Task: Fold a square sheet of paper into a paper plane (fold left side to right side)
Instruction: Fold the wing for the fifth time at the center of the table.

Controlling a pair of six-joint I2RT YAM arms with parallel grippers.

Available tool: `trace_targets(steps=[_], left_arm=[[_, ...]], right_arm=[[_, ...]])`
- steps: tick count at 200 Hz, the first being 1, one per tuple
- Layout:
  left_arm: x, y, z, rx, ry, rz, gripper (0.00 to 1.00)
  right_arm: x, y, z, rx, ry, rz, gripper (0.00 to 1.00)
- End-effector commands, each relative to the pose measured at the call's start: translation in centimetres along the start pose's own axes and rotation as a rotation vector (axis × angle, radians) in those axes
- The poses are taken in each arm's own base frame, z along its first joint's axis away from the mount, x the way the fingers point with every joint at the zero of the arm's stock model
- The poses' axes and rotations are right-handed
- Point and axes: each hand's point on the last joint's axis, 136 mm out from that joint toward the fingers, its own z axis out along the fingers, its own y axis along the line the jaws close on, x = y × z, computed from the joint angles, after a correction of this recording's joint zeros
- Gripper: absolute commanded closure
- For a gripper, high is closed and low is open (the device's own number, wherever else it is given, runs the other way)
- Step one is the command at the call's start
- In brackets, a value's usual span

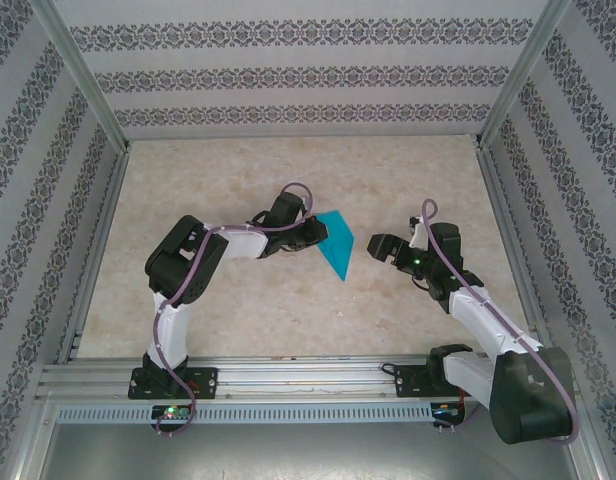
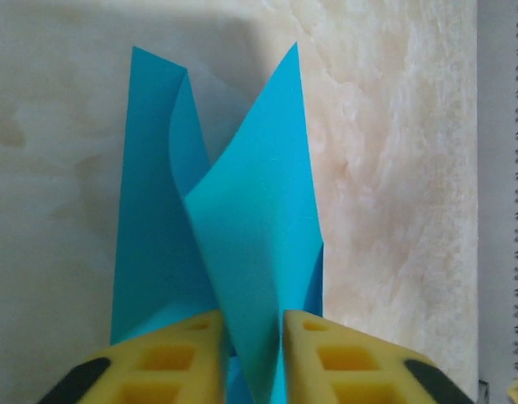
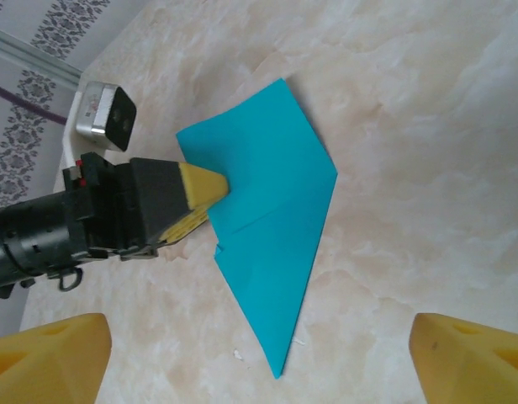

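Pale marbled counter, patterned walls around it. Your left jaws are clenched on the teal paper — pinching its left side, which lifts and curls up off the counter. The paper lies mid-counter as a long pointed shape, its long axis running far to near, tip toward the arm bases. Your right jaws stand released and wide, near the paper's right edge but apart from it. The fold crosses that axis left to right — so the left arm, holding the flap, looks the one to carry it over.
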Motion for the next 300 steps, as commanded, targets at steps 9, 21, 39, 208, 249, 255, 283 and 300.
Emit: trace_targets(steps=[9, 21, 39, 208, 249, 255, 283, 300], left_arm=[[-0.6, -2.6, -1.0, 0.093, -0.032, 0.075, 1.0], [-0.4, -3.0, -2.0, 0.118, -0.029, 0.091, 1.0], [0.1, -3.6, -3.9, 0.172, -0.018, 0.117, 1.0], [7.6, -6.6, -13.2, 0.583, 0.106, 0.316, 1.0], [8.0, -5.0, -12.4, 0.507, 0.125, 0.311, 1.0], [8.0, -5.0, -12.4, 0.504, 0.124, 0.31, 1.0], [8.2, -4.5, -12.3, 0.491, 0.128, 0.302, 1.0], [8.3, -4.3, -12.2, 0.485, 0.129, 0.299, 1.0]], right_arm=[[0.6, 0.9, -0.3, -0.065, 0.046, -0.032, 0.13], [0.8, 1.3, -0.2, -0.091, 0.067, -0.045, 0.13], [1.0, 2.2, -0.1, -0.141, 0.102, -0.065, 0.12], [6.1, 9.7, 3.7, -0.632, 0.411, -0.216, 0.15], [5.2, 9.6, 3.8, -0.615, 0.395, -0.212, 0.34], [5.1, 9.5, 3.8, -0.612, 0.393, -0.213, 0.36], [4.4, 9.2, 4.0, -0.592, 0.379, -0.202, 0.45], [4.1, 8.9, 4.2, -0.581, 0.374, -0.197, 0.5]])
